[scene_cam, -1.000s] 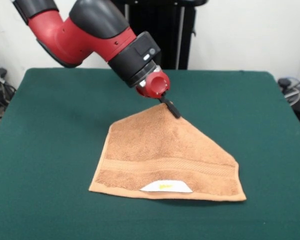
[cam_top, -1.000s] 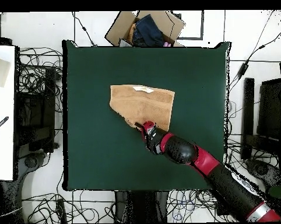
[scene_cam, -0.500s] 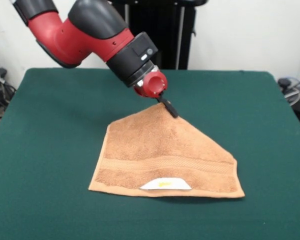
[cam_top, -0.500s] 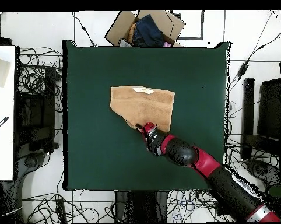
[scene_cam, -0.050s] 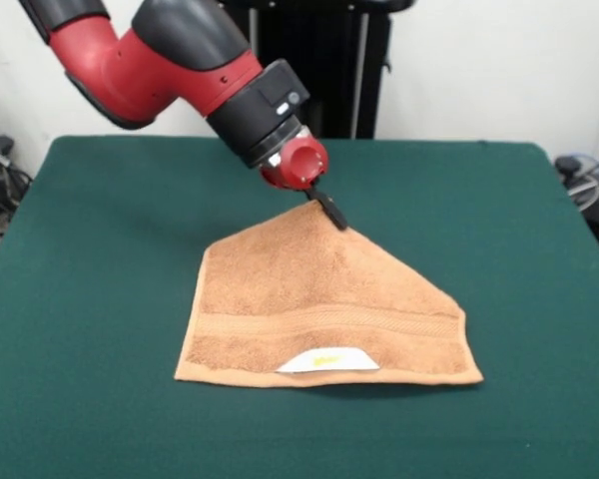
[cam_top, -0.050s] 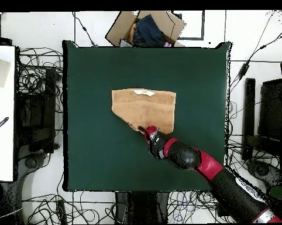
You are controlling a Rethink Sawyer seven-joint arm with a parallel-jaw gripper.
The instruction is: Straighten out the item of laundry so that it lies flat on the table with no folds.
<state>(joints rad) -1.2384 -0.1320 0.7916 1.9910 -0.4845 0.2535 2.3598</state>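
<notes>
Front view | towel (scene_cam, -0.050s: 324, 299) peaked (corner lifted) | label (scene_cam, -0.050s: 326, 360) up

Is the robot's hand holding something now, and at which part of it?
Yes. The hand grips the orange-tan towel at its raised far tip, the peak of the folded cloth; the rest lies on the green table.

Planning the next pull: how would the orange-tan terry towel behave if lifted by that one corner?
The orange-tan terry towel would likely hang limp, not hold its shape: it already rises in a soft peak toward the gripper while its label edge stays on the dark green felt table. It looks thin and light. The looped pile would probably drag on the felt rather than slide.
</notes>
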